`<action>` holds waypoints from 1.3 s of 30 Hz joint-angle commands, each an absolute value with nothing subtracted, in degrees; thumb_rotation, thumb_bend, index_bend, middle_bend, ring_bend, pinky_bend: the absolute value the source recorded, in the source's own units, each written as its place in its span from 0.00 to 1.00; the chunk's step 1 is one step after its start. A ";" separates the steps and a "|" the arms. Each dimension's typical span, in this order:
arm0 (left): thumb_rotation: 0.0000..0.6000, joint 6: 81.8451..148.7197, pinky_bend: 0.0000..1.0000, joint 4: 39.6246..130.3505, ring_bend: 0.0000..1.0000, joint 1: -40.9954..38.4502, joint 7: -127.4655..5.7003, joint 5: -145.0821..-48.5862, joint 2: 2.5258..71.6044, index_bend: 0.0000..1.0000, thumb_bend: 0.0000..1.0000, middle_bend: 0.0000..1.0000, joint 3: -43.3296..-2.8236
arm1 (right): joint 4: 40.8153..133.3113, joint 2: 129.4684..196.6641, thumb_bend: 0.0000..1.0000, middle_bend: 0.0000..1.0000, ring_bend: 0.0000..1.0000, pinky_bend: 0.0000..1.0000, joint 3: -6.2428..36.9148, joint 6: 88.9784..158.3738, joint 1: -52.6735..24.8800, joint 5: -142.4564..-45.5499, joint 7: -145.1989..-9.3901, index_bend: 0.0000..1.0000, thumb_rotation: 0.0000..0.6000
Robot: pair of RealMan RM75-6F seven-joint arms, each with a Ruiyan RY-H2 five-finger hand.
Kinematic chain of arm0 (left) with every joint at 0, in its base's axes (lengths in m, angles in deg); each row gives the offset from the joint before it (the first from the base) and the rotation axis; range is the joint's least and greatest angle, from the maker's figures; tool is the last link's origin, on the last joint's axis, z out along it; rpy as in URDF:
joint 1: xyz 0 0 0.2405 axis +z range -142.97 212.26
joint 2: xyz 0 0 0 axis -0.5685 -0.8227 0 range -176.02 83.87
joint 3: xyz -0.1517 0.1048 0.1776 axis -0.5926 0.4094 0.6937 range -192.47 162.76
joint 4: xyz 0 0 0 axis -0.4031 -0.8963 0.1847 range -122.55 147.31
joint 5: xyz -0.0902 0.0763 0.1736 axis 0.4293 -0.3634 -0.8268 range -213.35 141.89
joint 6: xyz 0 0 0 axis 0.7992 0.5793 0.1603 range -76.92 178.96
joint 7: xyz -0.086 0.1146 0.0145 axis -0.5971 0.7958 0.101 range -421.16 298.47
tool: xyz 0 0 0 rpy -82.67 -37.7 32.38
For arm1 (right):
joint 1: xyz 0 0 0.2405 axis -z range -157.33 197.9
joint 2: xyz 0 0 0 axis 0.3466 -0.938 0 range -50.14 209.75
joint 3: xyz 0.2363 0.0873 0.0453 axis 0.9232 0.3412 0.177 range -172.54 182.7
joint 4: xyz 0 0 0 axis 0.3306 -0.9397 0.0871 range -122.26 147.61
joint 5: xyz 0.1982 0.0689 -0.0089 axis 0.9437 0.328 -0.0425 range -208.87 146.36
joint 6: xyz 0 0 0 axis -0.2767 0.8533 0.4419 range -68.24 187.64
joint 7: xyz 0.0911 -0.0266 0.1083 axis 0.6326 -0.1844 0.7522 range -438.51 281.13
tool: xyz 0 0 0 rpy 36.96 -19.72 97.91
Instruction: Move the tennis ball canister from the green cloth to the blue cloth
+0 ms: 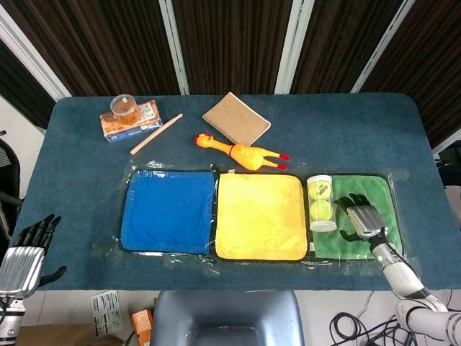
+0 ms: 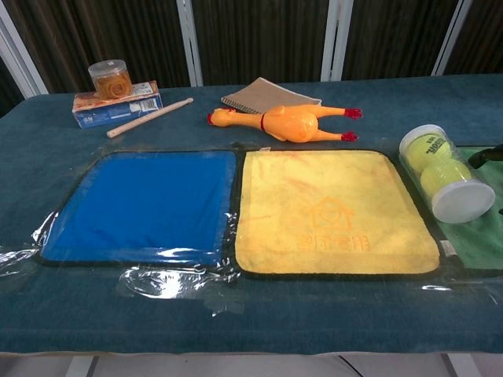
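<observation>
The tennis ball canister [image 1: 321, 202], clear with a white lid and yellow balls inside, lies on its side at the left edge of the green cloth [image 1: 360, 245]; in the chest view the canister [image 2: 442, 181] shows at far right. My right hand [image 1: 362, 218] hovers over the green cloth just right of the canister, fingers spread, holding nothing. Only a dark fingertip of it shows in the chest view. The blue cloth [image 1: 168, 210] lies at the left of the row, bare. My left hand [image 1: 29, 249] hangs off the table's near left corner, empty with fingers apart.
A yellow cloth [image 1: 261, 215] lies between the blue and green cloths. Behind them are a rubber chicken [image 1: 241, 151], a brown notebook [image 1: 236, 119], a wooden stick [image 1: 155, 134], and a box with a clear jar [image 1: 127, 115] on it.
</observation>
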State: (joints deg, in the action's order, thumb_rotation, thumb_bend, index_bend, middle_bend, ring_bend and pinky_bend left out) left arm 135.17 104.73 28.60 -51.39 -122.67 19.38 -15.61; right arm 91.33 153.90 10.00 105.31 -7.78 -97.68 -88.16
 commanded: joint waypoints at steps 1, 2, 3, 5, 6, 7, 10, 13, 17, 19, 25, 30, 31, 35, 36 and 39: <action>1.00 135.52 0.18 104.82 0.11 28.75 -51.65 -122.81 19.23 0.00 0.09 0.07 -15.63 | 92.20 154.52 0.28 0.13 0.00 0.03 10.28 105.14 -8.84 -97.17 -89.59 0.17 1.00; 1.00 135.79 0.18 104.83 0.11 28.90 -51.82 -122.97 19.19 0.00 0.09 0.07 -15.56 | 92.37 154.81 0.28 0.13 0.00 0.03 10.45 104.96 -9.27 -96.76 -90.19 0.17 1.00; 1.00 135.91 0.18 104.78 0.11 28.96 -51.90 -123.02 19.17 0.00 0.09 0.07 -15.56 | 92.60 154.97 0.28 0.13 0.00 0.03 10.58 104.90 -9.58 -96.31 -90.72 0.17 1.00; 1.00 135.93 0.18 104.74 0.11 29.00 -52.03 -123.02 19.17 0.00 0.09 0.07 -15.56 | 93.29 155.17 0.28 0.13 0.00 0.03 10.83 104.92 -10.18 -95.37 -91.86 0.17 1.00; 1.00 135.93 0.18 104.71 0.11 29.02 -52.08 -122.99 19.15 0.00 0.09 0.07 -15.57 | 93.60 155.22 0.28 0.13 0.00 0.03 10.90 104.86 -10.46 -94.93 -92.41 0.17 1.00; 1.00 135.98 0.18 104.68 0.11 29.04 -52.16 -123.02 19.12 0.00 0.09 0.07 -15.58 | 93.99 155.28 0.28 0.13 0.00 0.03 11.01 104.71 -10.89 -94.25 -93.16 0.17 1.00; 1.00 136.27 0.18 104.66 0.11 29.16 -52.47 -123.27 19.01 0.00 0.09 0.07 -15.55 | 94.84 155.45 0.28 0.13 0.00 0.03 11.32 104.39 -11.99 -92.33 -95.04 0.17 1.00; 1.00 136.58 0.18 104.61 0.11 29.31 -52.82 -123.43 18.90 0.00 0.09 0.07 -15.57 | 95.60 155.75 0.28 0.13 0.00 0.03 11.49 104.37 -12.96 -90.62 -96.71 0.17 1.00; 1.00 136.87 0.18 104.56 0.11 29.46 -53.25 -123.70 18.74 0.00 0.09 0.07 -15.52 | 96.42 156.34 0.28 0.13 0.00 0.03 11.64 104.32 -14.36 -88.54 -98.82 0.17 1.00; 1.00 136.99 0.18 104.52 0.11 29.52 -53.44 -123.90 18.69 0.00 0.09 0.07 -15.45 | 96.86 156.73 0.28 0.13 0.00 0.03 11.76 104.21 -15.25 -87.46 -99.88 0.17 1.00; 1.00 137.29 0.18 104.44 0.11 29.70 -53.97 -124.21 18.53 0.00 0.09 0.07 -15.39 | 97.53 158.34 0.28 0.13 0.00 0.04 12.04 103.97 -18.00 -84.13 -102.93 0.17 1.00; 1.00 137.64 0.18 104.34 0.11 29.89 -54.46 -124.52 18.38 0.00 0.09 0.07 -15.31 | 98.03 159.43 0.28 0.13 0.00 0.04 11.72 104.23 -19.95 -81.03 -105.64 0.17 1.00; 1.00 137.68 0.18 104.33 0.11 29.92 -54.58 -124.54 18.34 0.00 0.09 0.07 -15.32 | 98.16 159.58 0.28 0.13 0.00 0.04 11.66 104.33 -20.24 -80.55 -106.00 0.17 1.00; 1.00 137.84 0.18 104.26 0.11 30.01 -55.05 -124.84 18.14 0.00 0.09 0.07 -15.24 | 98.61 160.31 0.28 0.13 0.00 0.04 11.42 104.73 -21.63 -78.56 -107.49 0.17 1.00; 1.00 137.84 0.18 104.24 0.11 30.00 -55.18 -124.91 18.10 0.00 0.09 0.07 -15.23 | 98.72 160.48 0.28 0.13 0.00 0.04 11.39 104.81 -21.95 -78.15 -107.79 0.17 1.00; 1.00 137.74 0.18 104.17 0.11 29.94 -55.42 -124.98 18.02 0.00 0.09 0.07 -15.25 | 98.97 161.12 0.28 0.13 0.00 0.04 11.38 105.14 -23.11 -76.78 -108.89 0.17 1.00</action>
